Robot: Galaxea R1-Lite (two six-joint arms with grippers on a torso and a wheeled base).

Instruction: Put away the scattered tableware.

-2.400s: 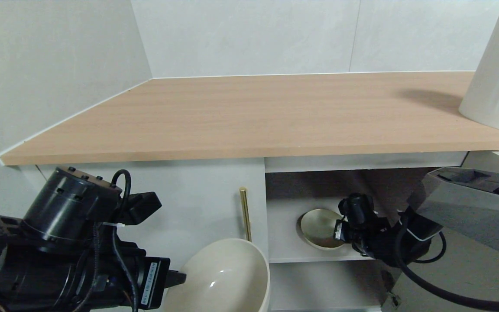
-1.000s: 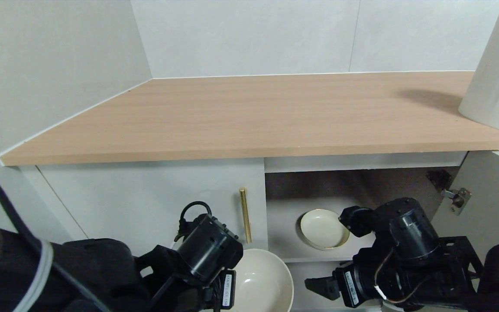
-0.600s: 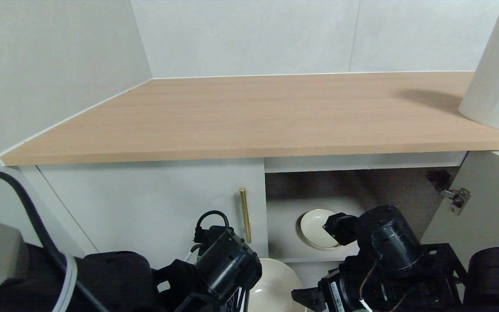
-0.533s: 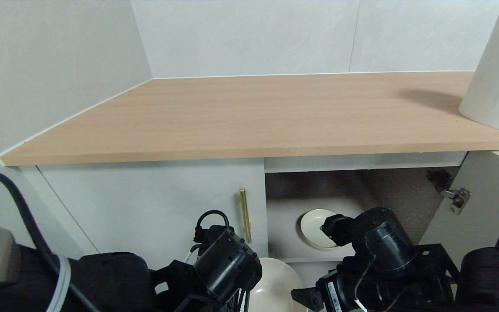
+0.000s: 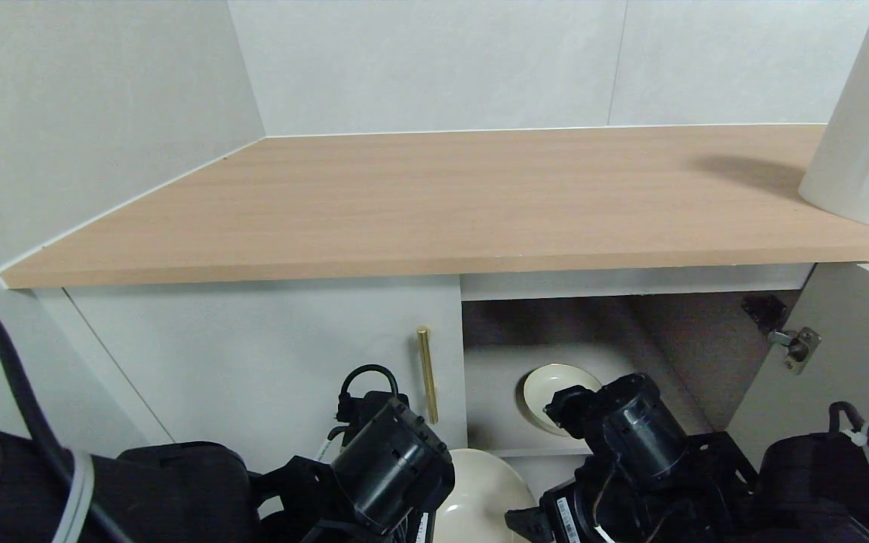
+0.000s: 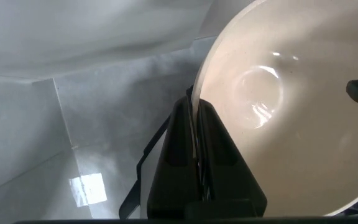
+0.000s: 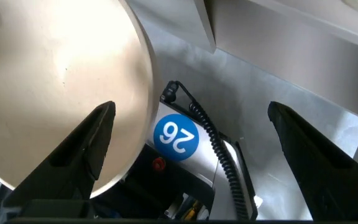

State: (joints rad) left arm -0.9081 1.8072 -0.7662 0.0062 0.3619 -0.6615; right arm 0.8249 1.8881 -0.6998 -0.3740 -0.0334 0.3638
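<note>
A large cream bowl (image 6: 291, 106) hangs low in front of the cabinet, and my left gripper (image 6: 194, 111) is shut on its rim. In the head view the bowl (image 5: 480, 498) shows at the bottom edge, just below the shelf front. A small cream plate (image 5: 551, 383) with a gold rim lies on the shelf inside the open cabinet. My right gripper (image 7: 194, 146) stands open with the bowl's rim between its fingers, outside the cabinet. The right wrist (image 5: 631, 430) partly covers the plate.
The cabinet's right door (image 5: 827, 362) is swung open, and the left door with a gold handle (image 5: 425, 373) is closed. A wooden countertop (image 5: 442, 196) runs above, with a white lampshade (image 5: 868, 128) at its right end. Walls close in behind and to the left.
My right arm has pulled back out of the cabinet, leaving the plate on the shelf, and risen higher. My left arm has carried the bowl right and down.
</note>
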